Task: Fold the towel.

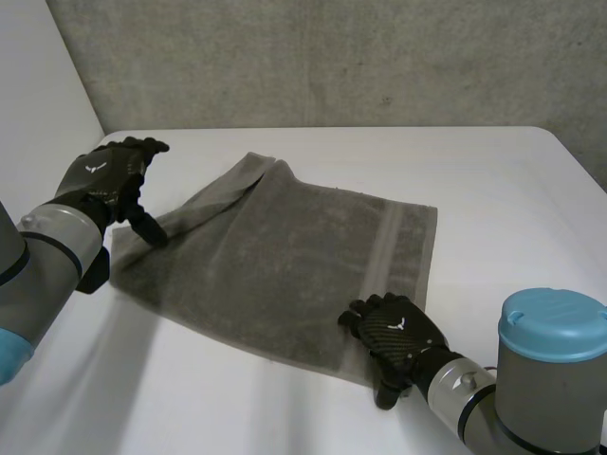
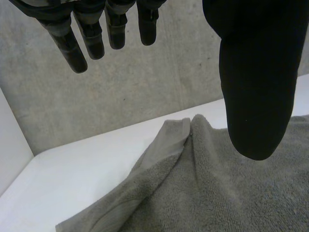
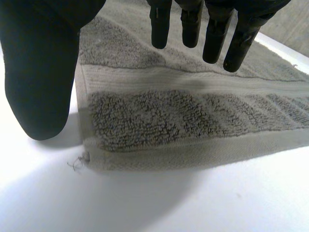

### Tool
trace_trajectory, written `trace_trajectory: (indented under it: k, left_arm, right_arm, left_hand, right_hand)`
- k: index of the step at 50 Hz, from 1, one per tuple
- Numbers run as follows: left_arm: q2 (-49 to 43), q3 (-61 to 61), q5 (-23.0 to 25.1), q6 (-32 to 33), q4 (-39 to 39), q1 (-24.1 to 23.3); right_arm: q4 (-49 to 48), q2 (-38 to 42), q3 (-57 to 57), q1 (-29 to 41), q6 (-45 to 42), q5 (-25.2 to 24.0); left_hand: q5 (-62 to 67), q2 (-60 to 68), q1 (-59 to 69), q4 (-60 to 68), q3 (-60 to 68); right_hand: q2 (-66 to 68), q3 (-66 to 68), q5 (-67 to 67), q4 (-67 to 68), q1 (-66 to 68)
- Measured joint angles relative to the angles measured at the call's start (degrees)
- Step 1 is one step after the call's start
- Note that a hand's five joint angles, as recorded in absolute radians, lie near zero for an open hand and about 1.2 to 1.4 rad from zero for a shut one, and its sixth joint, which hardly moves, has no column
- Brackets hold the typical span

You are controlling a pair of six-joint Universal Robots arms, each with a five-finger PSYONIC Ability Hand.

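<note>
Towelling of a grey, looped kind makes up the towel (image 1: 285,256), which is spread over the middle of the white table (image 1: 493,190) before a concrete wall (image 1: 332,57). Its far left part is turned over onto itself, so that a folded flap with a raised corner is formed there. A flat woven band (image 1: 384,251) is seen running across the cloth near its right end.

The left hand (image 1: 104,180) is held over the towel's left edge, beside the folded flap. In the left wrist view its fingers (image 2: 82,43) are stretched out straight and set apart from the thumb, and nothing is grasped between them; the towel (image 2: 231,193) lies below the palm. In the head view the thumb tip is held well above the cloth, not touching it.

The right hand (image 1: 396,334) is placed at the towel's near right corner. In the right wrist view its fingers (image 3: 212,38) are likewise extended and spread from the thumb, with no cloth gripped; the hemmed corner of the towel (image 3: 169,116) lies flat on the table (image 3: 193,203) beneath them. A loose thread (image 3: 77,163) is seen at that corner.
</note>
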Motion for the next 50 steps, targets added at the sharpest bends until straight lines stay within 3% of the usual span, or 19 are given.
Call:
trace_trajectory:
  k: [15, 32, 37, 38, 42, 50]
  left_arm:
    - [0.0, -1.0, 0.0, -0.2, -0.1, 0.0]
    - [0.2, -1.2, 0.0, -0.2, 0.0, -0.2]
    - [0.2, -1.2, 0.0, -0.2, 0.0, -0.2]
    - [0.2, -1.2, 0.0, -0.2, 0.0, -0.2]
    - [0.2, -1.4, 0.0, -0.1, -0.1, -0.3]
    - [0.0, -2.3, 0.0, 0.0, 0.0, -0.2]
  right_arm:
    - [-5.9, 2.1, 0.2, -0.3, -0.2, 0.3]
    - [-8.3, 4.2, -2.5, -0.7, -4.4, 0.3]
    - [-8.7, 5.1, -4.1, -0.8, -5.3, 0.4]
    - [-8.8, 5.1, -4.4, -0.8, -5.4, 0.4]
    - [-9.5, 4.3, -5.6, -1.0, -5.4, 0.7]
    - [-10.0, 1.3, -7.2, -2.9, -5.0, 1.2]
  left_hand:
    - [0.0, 0.0, 0.0, 0.0, 0.0]
    - [0.0, 0.0, 0.0, 0.0, 0.0]
    - [0.0, 0.0, 0.0, 0.0, 0.0]
    - [0.0, 0.0, 0.0, 0.0, 0.0]
    - [0.0, 0.0, 0.0, 0.0, 0.0]
    - [0.0, 0.0, 0.0, 0.0, 0.0]
  right_hand:
    - [16.2, 17.2, 8.2, 16.0, 13.4]
    - [18.8, 19.8, 13.3, 18.6, 15.6]
    - [31.9, 32.5, 13.3, 30.7, 26.3]
    - [39.9, 40.5, 13.3, 39.0, 33.0]
    - [52.1, 52.7, 13.3, 51.7, 43.0]
    - [54.0, 55.1, 13.3, 54.4, 44.8]
